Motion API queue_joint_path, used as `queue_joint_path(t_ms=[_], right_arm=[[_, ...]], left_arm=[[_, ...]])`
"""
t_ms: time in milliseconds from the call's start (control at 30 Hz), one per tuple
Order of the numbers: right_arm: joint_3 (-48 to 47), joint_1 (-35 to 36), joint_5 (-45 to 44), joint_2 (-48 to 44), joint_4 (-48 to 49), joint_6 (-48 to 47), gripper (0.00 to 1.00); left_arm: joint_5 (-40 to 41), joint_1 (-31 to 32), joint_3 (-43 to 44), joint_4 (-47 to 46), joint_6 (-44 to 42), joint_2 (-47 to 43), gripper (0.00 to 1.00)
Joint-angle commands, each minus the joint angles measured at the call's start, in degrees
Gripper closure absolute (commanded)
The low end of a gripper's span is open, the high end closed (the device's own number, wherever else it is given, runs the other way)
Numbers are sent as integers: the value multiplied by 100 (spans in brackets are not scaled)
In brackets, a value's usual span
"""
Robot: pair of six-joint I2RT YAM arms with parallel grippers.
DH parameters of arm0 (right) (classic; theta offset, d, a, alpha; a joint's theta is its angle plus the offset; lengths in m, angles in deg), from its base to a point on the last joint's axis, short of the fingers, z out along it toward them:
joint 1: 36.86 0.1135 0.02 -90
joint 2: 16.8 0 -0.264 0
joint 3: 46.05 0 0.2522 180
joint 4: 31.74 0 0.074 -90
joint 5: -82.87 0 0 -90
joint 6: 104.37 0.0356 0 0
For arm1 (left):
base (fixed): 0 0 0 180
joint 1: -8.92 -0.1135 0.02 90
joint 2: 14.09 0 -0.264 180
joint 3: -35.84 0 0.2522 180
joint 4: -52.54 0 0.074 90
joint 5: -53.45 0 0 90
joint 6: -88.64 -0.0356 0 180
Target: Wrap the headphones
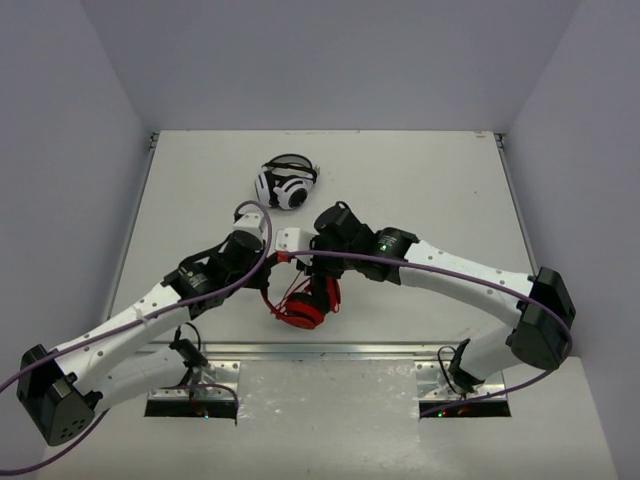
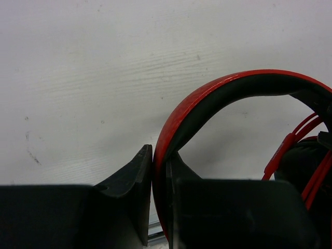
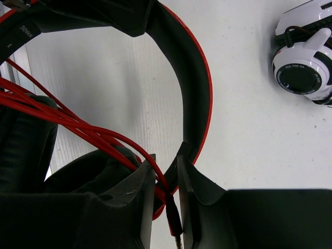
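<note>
Lower centre of the overhead frame: the red headphones [image 1: 300,310] sit between my two arms. My left gripper [image 2: 158,171] is clamped on their red-and-black headband [image 2: 207,93], which arches to the upper right. My right gripper [image 3: 166,166] stands slightly parted around the plug end of the cord [image 3: 78,124], seemingly not pinching it.

The headphones [image 1: 300,310] are glossy red. Their headband [image 2: 207,98] is red outside and black inside, the ear pads [image 3: 26,150] are black, and the thin cord [image 3: 78,124] is red. The other headphones [image 1: 285,185] are white with black rings and trim. The desk [image 1: 420,180] is off-white with faint grey streaks. The left arm [image 1: 120,345] and right arm [image 1: 470,275] are white with black joints. The left fingers [image 2: 129,176] and right fingers [image 3: 129,192] are matte black. The cable [image 1: 268,238] is purple.
</note>
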Motion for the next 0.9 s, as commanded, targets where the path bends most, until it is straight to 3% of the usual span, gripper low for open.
queue_joint_path(t_ms=[0,867], right_arm=[[146,-35,104,-154,-99,132,75],[14,-589,850,-5,-107,378,70]], left_arm=[[297,9,447,-579,217,-31,100],[288,0,1124,45,-389,840,100]])
